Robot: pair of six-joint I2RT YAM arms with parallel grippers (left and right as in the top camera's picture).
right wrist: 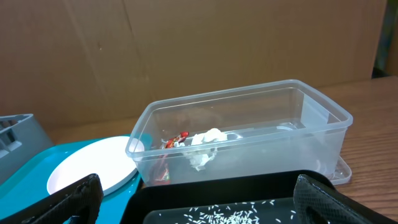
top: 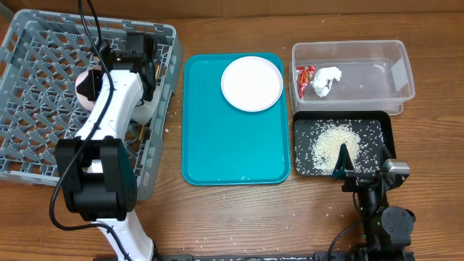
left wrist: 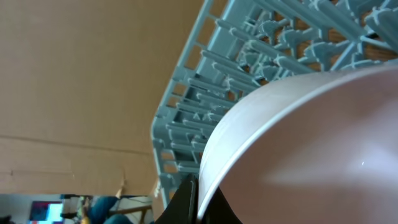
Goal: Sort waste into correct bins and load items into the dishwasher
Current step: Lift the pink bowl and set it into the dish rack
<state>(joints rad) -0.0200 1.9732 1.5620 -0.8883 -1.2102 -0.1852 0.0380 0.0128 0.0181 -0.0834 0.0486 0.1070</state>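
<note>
My left gripper (top: 93,81) is shut on the rim of a smaller pinkish dish (top: 84,85) and holds it on edge over the grey dish rack (top: 43,65). In the left wrist view the dish (left wrist: 311,143) fills the right side, pinched between the fingers (left wrist: 199,200), with the rack lattice (left wrist: 249,43) behind. A pale round plate (top: 251,83) lies on the teal tray (top: 225,152). The clear tub (top: 384,69) holds the red wrapper (top: 305,76) and white tissue (top: 327,80). Rice grains (top: 335,140) lie in the black tray (top: 380,130). My right gripper (top: 346,165) is open and empty over that tray's front edge.
A pale object (top: 142,109) sits in the rack, partly hidden under the left arm. The right wrist view shows the tub (right wrist: 298,124), plate (right wrist: 93,169), black tray (right wrist: 249,186) and a rack corner (right wrist: 18,127). A cardboard wall stands behind the table.
</note>
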